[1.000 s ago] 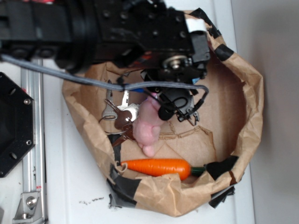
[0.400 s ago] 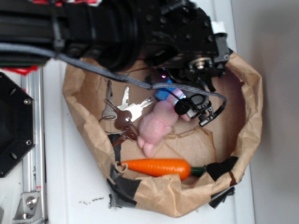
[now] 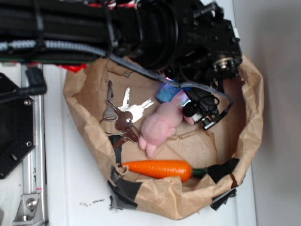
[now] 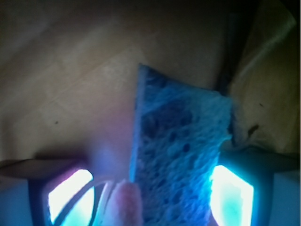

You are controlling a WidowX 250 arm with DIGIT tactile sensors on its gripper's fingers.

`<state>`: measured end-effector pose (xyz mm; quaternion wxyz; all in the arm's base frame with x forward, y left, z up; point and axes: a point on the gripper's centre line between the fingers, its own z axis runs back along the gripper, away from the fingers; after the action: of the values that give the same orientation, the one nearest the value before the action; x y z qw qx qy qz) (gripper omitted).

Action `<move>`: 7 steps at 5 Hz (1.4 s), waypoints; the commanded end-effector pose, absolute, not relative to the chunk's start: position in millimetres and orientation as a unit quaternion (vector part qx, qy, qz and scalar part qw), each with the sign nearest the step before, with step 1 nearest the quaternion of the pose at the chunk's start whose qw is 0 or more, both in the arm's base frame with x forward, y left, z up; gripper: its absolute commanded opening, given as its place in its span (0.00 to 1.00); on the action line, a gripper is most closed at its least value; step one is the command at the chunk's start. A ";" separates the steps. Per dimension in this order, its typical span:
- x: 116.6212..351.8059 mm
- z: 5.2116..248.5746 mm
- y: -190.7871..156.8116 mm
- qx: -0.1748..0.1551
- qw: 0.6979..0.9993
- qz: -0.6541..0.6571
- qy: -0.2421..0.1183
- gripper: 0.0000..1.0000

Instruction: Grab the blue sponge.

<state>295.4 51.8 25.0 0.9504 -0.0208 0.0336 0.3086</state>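
The blue sponge [image 4: 181, 155] is light blue and porous. In the wrist view it lies between my gripper's [image 4: 150, 200] two lit pads, close to the right pad [image 4: 231, 193] and with a gap to the left pad [image 4: 69, 194]. The tip of the pink plush bunny's ear [image 4: 123, 205] also sits between the pads, left of the sponge. The jaws stand open. In the exterior view only a corner of the sponge [image 3: 165, 94] shows under the black arm, just above the bunny [image 3: 160, 125]. My gripper [image 3: 177, 88] is mostly hidden by the arm there.
Everything lies in a low brown paper bag [image 3: 254, 108] on a white table. A bunch of keys [image 3: 121, 113] lies left of the bunny. An orange carrot [image 3: 160, 169] lies along the bag's front wall. A black plate [image 3: 11, 127] and a metal rail [image 3: 33, 155] are at the left.
The arm has moved right. The bunny has shifted and tilted right, and the sponge's corner has come into view beneath the arm.
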 end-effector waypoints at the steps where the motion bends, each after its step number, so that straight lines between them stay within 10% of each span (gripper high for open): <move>1: 295.4 38.8 67.9 -0.018 0.946 0.325 0.002 0.00; 3: 295.7 58.9 74.6 -0.041 0.969 0.243 -0.027 0.00; 5: 265.5 158.6 30.9 -0.102 0.992 0.051 -0.061 0.00; 7: 250.2 203.2 17.5 -0.066 0.997 -0.003 -0.048 0.00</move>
<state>248.2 7.1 188.7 0.9973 -0.0709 -0.0178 0.0072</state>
